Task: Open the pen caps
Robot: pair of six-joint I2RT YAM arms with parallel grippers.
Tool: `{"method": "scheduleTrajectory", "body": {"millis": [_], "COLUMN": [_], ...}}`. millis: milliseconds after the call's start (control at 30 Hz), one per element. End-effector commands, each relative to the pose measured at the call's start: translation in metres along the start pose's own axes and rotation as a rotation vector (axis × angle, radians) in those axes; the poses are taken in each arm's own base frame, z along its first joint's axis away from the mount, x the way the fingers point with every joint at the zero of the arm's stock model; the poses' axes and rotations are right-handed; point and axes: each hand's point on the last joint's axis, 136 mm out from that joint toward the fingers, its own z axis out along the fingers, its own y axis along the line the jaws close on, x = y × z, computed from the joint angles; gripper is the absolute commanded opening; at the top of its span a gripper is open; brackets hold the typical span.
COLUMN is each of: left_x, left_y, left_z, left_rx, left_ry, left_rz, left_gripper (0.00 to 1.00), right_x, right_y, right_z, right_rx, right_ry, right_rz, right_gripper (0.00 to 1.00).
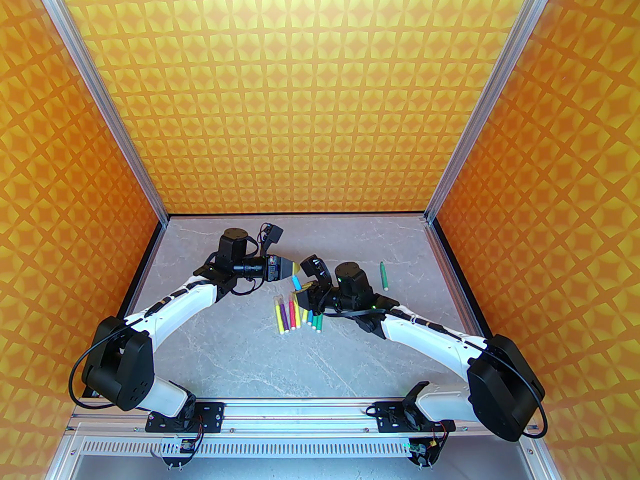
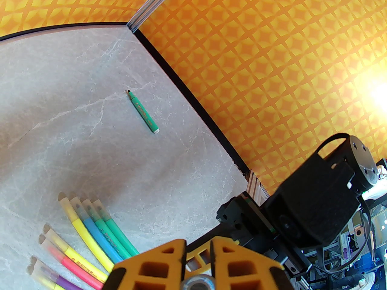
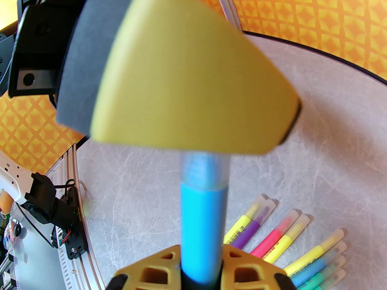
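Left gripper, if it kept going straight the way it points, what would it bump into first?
The left gripper pinches the clear cap of the blue pen. Pushing straight on, it would probably meet the right gripper first, which holds that pen's barrel, though depth is unclear.

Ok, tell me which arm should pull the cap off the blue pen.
Left. The left gripper is shut on the clear cap, so it can draw it away while the right gripper clamps the blue pen by its barrel.
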Motion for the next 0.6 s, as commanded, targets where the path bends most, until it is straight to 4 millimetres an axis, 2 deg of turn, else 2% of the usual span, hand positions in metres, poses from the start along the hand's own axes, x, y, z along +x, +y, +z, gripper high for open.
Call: {"method": "scheduleTrajectory", "body": {"millis": [0,567], "left_x": [-0.068,-0.092], "left_y": [0.012,0.020], "left_z": [-0.032,-0.046], "left_rx": [-0.116,-0.103], "left_ry": [-0.220,-0.319], "left_rz": [0.076,0.003], "left_gripper": [0.00,0.00], "right_x": [0.058,0.070], "right_y": [0.002,0.002], "right_z": [-0.005,-0.007], "right_rx": [-0.012,-0.018], "right_ry": [0.169,0.168], "right_rz": [0.058,0.066], "right_gripper": [0.00,0.00]}}
